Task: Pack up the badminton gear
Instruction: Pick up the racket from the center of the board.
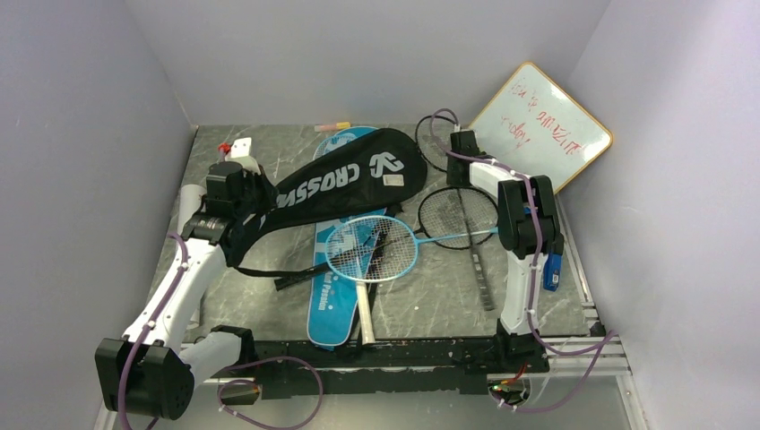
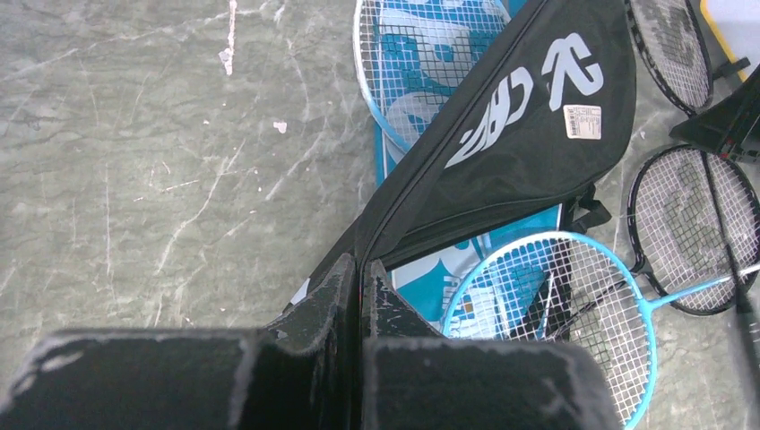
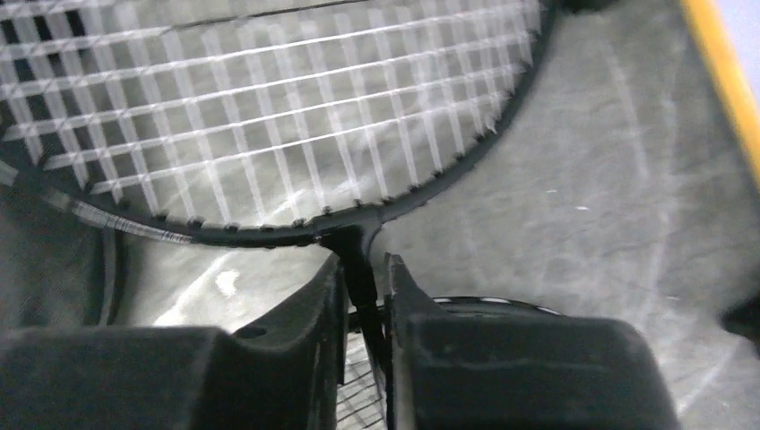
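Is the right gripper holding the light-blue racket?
No. In the right wrist view, the right gripper pinches the thin shaft of a black-framed racket, just below its head.

Top camera: from high behind both arm bases, you look down and forward over the whole grey marbled table, walls included. Left wrist camera: you hang well above that table, looking down past the left gripper onto the black racket-shaped bag with white lettering and a light-blue-framed racket, both shared with the top view. Right wrist camera: you sit very close, looking past the right gripper at the black-framed racket and the orange-rimmed whiteboard, also seen from above.
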{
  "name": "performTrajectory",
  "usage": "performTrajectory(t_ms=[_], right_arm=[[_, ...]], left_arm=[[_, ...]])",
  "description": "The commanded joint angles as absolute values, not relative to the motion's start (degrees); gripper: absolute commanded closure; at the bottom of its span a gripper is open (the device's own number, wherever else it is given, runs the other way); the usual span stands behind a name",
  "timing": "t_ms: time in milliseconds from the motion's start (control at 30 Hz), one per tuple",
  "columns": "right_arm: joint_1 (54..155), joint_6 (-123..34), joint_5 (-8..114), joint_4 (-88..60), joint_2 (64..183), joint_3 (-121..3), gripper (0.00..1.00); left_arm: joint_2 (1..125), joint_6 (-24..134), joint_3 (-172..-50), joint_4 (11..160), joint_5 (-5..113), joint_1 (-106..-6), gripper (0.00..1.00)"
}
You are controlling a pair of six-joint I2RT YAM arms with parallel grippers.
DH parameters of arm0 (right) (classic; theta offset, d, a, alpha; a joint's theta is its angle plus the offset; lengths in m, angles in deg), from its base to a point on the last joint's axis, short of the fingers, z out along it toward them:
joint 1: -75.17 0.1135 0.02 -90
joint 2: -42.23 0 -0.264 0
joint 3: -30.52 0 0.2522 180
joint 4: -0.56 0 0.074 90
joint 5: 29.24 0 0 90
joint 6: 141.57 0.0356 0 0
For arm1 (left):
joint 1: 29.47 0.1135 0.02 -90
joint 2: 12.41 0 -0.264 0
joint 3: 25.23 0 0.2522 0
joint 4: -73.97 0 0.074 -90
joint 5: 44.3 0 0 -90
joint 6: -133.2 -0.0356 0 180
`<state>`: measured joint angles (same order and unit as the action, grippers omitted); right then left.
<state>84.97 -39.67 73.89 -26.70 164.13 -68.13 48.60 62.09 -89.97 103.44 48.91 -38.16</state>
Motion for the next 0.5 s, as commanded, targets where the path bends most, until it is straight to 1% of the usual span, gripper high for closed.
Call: performTrajectory(t_ms=[0,33,133,267,467], right_arm=[[84.75,-38.71,71.72,-23.1,157.47,-66.94,0.96],[84.87,-38.81,71.08,-23.29,155.77,-66.84,1.0],[84.92,-38.33,68.59,-23.51,151.79,-66.63,1.0],[85.09,-37.03,64.67,-22.69,146.42,-65.1,1.0],[85.28,-34.59,59.97,-20.89,139.32,-61.94,1.0]], left_arm=[[47.76,61.75,-94.41,100.0,46.37,-38.14,0.95],[47.44,61.68,-95.77,100.11,45.87,-38.09,0.95],[46.62,62.16,-99.06,99.45,41.64,-38.09,0.95],[46.87,62.36,-104.53,97.53,39.17,-38.09,0.95],[50.32,60.98,-115.19,96.89,37.0,-38.09,0.95]])
